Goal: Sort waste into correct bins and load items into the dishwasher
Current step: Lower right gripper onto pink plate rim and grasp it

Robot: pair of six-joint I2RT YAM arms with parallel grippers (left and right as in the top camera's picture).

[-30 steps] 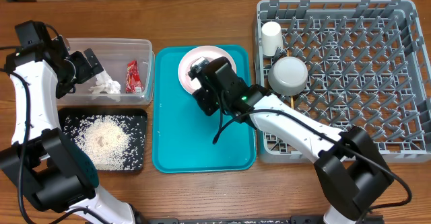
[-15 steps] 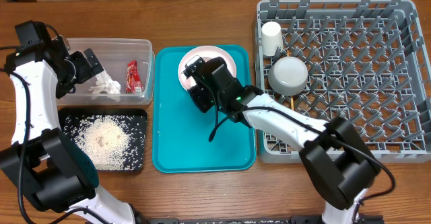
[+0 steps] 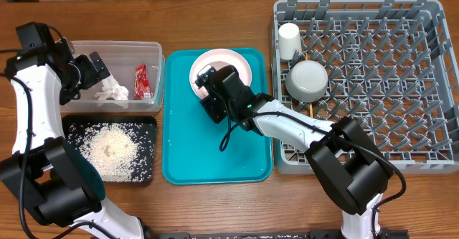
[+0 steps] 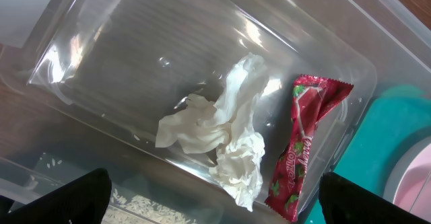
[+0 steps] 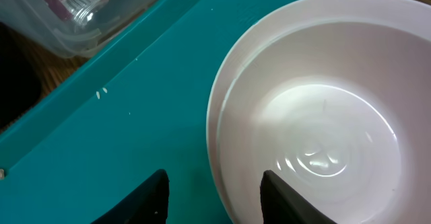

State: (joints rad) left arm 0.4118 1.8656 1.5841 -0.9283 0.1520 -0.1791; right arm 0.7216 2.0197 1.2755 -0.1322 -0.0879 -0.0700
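Presently we note the right gripper (image 5: 214, 187) part-open astride the rim of the bowl (image 5: 323, 136) on the teal tray (image 5: 135, 116), upper centre, seemingly to carry it to the rack (image 3: 373, 74); the left gripper (image 4: 215, 207) hangs wide over the tub (image 4: 121, 42), upper left, with tissue (image 4: 225, 136) and wrapper (image 4: 303, 143) already binned.

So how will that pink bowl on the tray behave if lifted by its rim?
The bowl looks rigid and glossy, so a pinch on its rim may slip. Held at one edge it would probably tilt. It seems to rest loose on the tray, which might shift.
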